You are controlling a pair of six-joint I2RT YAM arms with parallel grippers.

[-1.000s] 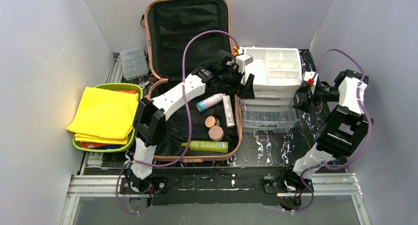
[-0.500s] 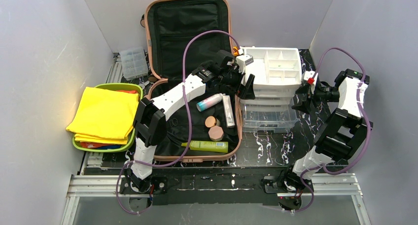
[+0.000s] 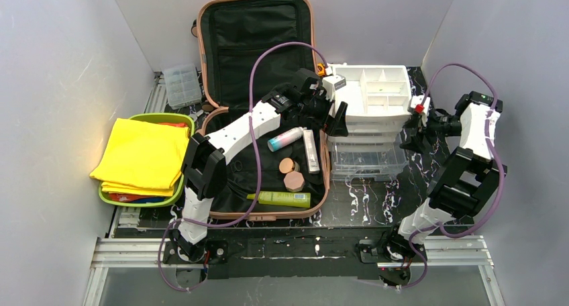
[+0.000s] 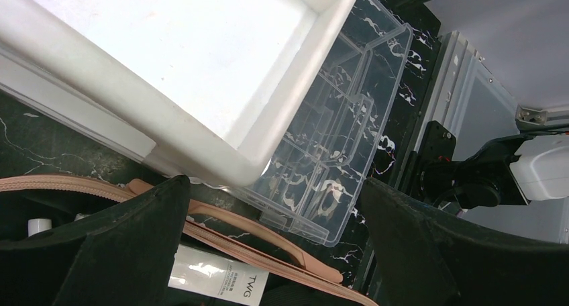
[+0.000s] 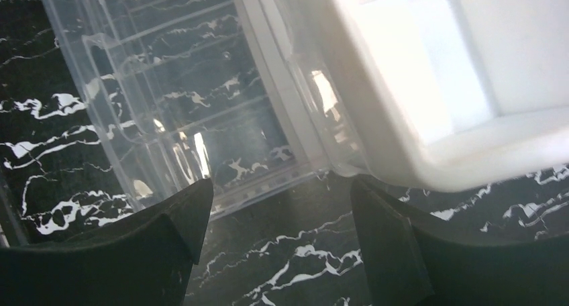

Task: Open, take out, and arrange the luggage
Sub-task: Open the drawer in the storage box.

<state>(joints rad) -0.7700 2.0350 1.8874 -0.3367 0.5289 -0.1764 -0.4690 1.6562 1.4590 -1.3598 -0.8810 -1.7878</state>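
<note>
The luggage (image 3: 255, 31) lies open at the middle of the table (image 3: 362, 205), lid upright at the rear, a tube (image 3: 282, 198) inside along its near edge. A tray (image 3: 137, 202) holding folded cloths (image 3: 142, 155) sits to its left, with a small box (image 3: 182, 84) behind the tray. A drawer organizer (image 3: 366, 155) stands just to the right.

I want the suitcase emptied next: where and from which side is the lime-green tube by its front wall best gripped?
Grip the lime-green tube across its mid-body, coming down from above. It lies flat, lengthwise along the near wall of the luggage, so the jaws should probably close across its narrow width, front to back. That wall sits close, so clearance there looks tight.
</note>
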